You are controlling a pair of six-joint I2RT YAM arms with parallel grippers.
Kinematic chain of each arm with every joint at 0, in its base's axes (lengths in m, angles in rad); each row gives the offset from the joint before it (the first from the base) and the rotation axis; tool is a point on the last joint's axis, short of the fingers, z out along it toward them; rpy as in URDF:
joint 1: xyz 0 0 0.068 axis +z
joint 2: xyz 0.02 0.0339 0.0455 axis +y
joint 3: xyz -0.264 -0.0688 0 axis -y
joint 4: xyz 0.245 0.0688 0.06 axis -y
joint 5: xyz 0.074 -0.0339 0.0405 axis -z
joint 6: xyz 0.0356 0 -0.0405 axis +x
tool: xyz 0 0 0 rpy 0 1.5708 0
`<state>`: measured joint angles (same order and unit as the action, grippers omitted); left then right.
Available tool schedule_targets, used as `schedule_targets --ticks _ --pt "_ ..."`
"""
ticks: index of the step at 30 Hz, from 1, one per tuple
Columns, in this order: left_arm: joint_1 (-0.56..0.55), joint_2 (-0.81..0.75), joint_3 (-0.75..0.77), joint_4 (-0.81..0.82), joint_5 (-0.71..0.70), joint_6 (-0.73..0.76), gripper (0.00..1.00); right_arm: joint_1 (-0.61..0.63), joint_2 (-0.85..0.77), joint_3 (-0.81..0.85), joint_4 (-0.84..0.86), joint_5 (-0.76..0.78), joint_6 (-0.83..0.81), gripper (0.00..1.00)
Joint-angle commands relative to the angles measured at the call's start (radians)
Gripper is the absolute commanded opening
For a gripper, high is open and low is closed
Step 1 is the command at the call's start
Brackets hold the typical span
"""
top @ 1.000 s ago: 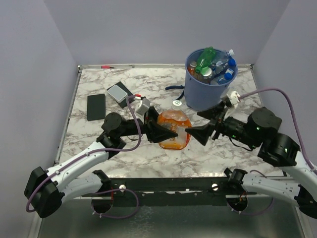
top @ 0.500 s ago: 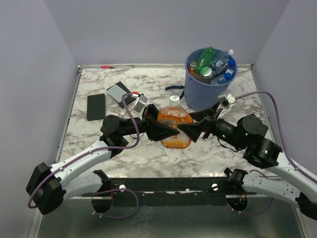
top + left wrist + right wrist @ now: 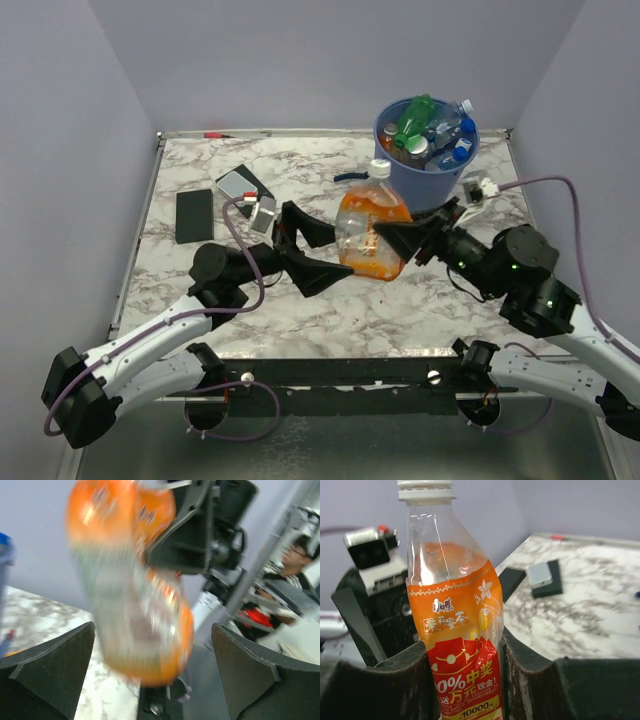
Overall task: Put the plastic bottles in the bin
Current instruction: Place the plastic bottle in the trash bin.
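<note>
Bottle (image 3: 372,228), orange-labelled, is clamped in the right tool (image 3: 392,238) and held above the desk (image 3: 300,170), just short of the bin (image 3: 412,190). Its long axis is near upright, cap tilted binward. Left tool (image 3: 305,252) stands wide apart, farther from the bin.

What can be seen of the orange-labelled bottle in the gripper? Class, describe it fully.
The orange-labelled bottle is clear plastic with a white cap, its orange wrap printed with Chinese characters and a red panel. It is roughly upright near the bin. The right gripper clamps its lower body; the open left gripper stands clear.
</note>
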<state>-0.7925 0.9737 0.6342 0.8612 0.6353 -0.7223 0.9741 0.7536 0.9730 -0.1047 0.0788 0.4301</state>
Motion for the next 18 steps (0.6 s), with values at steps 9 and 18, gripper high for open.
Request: schedule_targets --ticks 9,18 --pt "0.000 -0.258 -0.077 -0.447 -1.063 0.546 0.99 -0.010 0.209 0.488 -0.143 0.826 -0.485 0.35" --pt "-0.003 -0.263 -0.053 -0.622 -1.275 0.588 0.99 -0.610 0.479 0.680 -0.338 0.319 -0.082 0.31"
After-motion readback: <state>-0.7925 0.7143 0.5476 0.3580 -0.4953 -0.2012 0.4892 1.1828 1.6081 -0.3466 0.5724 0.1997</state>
